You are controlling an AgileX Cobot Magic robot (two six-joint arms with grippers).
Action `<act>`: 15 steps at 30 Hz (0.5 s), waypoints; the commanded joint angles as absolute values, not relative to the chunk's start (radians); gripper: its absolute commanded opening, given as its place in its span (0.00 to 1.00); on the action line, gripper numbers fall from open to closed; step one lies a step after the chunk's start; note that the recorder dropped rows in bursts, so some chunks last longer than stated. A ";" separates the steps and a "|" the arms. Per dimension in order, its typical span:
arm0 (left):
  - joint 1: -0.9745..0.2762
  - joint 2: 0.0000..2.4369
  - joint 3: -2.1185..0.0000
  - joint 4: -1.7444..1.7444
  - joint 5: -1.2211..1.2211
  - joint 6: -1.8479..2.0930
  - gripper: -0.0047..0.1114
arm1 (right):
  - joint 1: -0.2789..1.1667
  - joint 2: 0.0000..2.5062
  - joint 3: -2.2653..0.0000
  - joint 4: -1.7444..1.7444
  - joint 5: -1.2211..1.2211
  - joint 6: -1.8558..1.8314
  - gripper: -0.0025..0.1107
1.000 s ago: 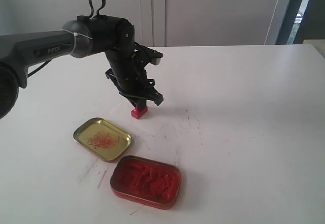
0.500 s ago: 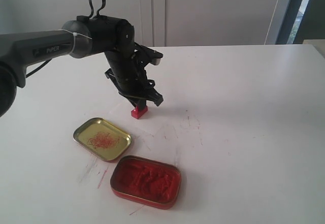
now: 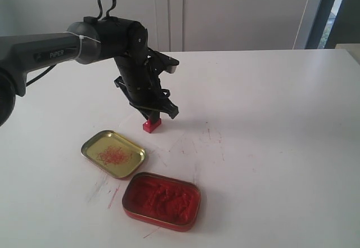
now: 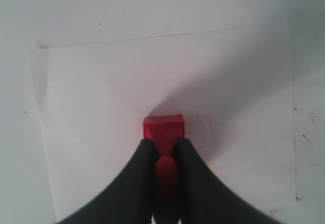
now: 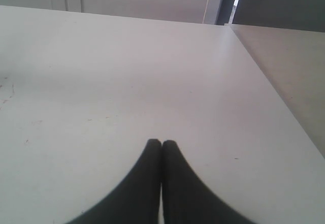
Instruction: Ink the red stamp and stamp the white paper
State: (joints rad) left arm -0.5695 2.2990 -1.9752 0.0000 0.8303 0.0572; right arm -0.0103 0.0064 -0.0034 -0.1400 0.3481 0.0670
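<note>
The red stamp [image 3: 152,125] stands low over the white table, just beyond the two tins. My left gripper [image 3: 157,115] is shut on its knob handle and points down. In the left wrist view the black fingers [image 4: 144,155] clamp the rounded handle, and the square base of the red stamp [image 4: 162,127] sits over the white paper [image 4: 91,107]. I cannot tell whether the base touches the sheet. A faint mark [image 4: 199,122] shows on the paper beside the base. My right gripper [image 5: 162,144] is shut and empty above bare table.
A gold tin lid [image 3: 113,153] with red scribbles lies near the stamp. In front of it sits the red tin [image 3: 162,201] of ink paste. Red smears [image 3: 209,134] dot the table around them. In the right wrist view, the table edge [image 5: 264,76] runs nearby.
The left arm has risen slightly with the red stamp still in its grip. The tins have not moved.
</note>
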 commanded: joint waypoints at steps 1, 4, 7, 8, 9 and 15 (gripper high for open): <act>-0.570 2.291 -1.967 0.005 0.864 0.051 0.04 | -0.008 0.000 0.000 -0.148 0.342 0.065 0.02; -0.570 2.291 -1.967 0.005 0.864 0.051 0.04 | -0.008 0.000 0.000 -0.148 0.342 0.065 0.02; -0.570 2.291 -1.967 0.005 0.864 0.051 0.04 | -0.008 0.000 0.000 -0.148 0.342 0.065 0.02; -0.570 2.291 -1.967 0.005 0.864 0.051 0.04 | -0.008 0.000 0.000 -0.148 0.342 0.065 0.02; -0.570 2.291 -1.967 0.005 0.864 0.051 0.04 | -0.008 0.000 0.000 -0.148 0.342 0.065 0.02; -0.570 2.283 -1.967 0.000 0.862 0.051 0.04 | -0.008 0.000 0.000 -0.148 0.342 0.065 0.02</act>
State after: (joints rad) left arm -0.5695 2.2971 -1.9752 0.0000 0.8319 0.0572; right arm -0.0103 0.0064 -0.0034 -0.1400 0.3481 0.0670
